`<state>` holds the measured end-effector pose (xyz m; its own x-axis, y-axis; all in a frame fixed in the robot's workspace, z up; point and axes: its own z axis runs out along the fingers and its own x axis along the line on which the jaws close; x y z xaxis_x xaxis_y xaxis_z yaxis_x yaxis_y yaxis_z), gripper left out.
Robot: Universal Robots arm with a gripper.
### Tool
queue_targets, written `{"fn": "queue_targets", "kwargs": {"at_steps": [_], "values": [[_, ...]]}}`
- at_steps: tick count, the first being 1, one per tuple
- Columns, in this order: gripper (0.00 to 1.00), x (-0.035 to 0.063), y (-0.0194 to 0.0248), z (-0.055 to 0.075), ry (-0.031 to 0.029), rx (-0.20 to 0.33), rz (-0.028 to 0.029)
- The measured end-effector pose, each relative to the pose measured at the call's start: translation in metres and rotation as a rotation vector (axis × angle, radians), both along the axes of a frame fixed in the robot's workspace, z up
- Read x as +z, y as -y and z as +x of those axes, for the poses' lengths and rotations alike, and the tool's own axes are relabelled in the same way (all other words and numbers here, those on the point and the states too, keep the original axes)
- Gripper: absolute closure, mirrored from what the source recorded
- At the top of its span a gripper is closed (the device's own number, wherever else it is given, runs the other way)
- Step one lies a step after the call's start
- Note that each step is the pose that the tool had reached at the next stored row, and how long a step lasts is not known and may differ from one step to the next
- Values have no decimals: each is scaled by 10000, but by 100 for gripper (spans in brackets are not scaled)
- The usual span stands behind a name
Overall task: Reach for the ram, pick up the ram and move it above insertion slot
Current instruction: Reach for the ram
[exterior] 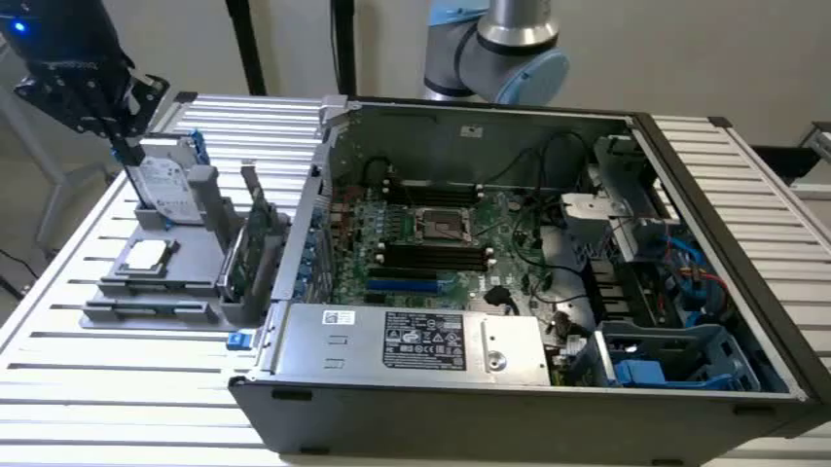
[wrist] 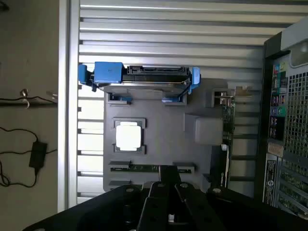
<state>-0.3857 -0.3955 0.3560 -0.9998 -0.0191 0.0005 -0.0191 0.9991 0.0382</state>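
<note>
Right now my gripper (exterior: pixel 128 152) hangs high over the grey holder (exterior: pixel 193 261), away from the upright hard drive (exterior: pixel 166 185). Its tips look pressed together with nothing between them. The ram (exterior: pixel 146 309) lies in the slot along the holder's near edge, left of the open computer case (exterior: pixel 520 420). It is untouched and well apart from me.

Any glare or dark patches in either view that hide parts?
Wrist view: the square chip on the gray holder is washed out white. Exterior view: the computer case interior sits in shadow; a blue light glows at the upper left.
</note>
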Motion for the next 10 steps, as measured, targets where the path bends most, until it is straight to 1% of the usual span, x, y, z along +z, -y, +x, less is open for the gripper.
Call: {"fn": "queue_targets", "kwargs": {"at_steps": [10], "values": [[89, 0, 0, 0, 0, 0, 0]]}}
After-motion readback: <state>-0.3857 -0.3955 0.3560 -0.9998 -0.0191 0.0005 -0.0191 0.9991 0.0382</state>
